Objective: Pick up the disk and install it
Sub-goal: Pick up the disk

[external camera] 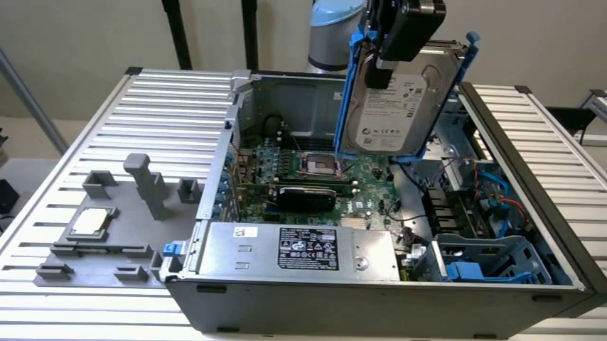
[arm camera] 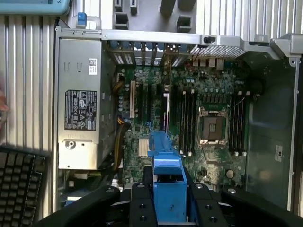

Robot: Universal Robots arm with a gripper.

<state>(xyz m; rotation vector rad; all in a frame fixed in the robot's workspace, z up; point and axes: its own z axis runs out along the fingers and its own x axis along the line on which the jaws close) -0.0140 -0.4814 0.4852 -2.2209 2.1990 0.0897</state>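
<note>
The black fingers [arm camera: 141, 208], half closed on the blue plastic carrier frame [arm camera: 168, 184], hold upright above the open grey computer case [external camera: 379, 305] the flat silver-grey metal disk [external camera: 391, 106], which looks stiff, weighty and shock-sensitive, best gripped by that frame rather than its labelled face.

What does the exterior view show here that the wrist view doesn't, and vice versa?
Exterior view: the disk hanging nearly upright over the open computer case, white label showing; a small chip on a grey tray. Wrist view: the pincer clamped on the disk's blue frame; a keyboard. Both: the motherboard and the power supply.
</note>
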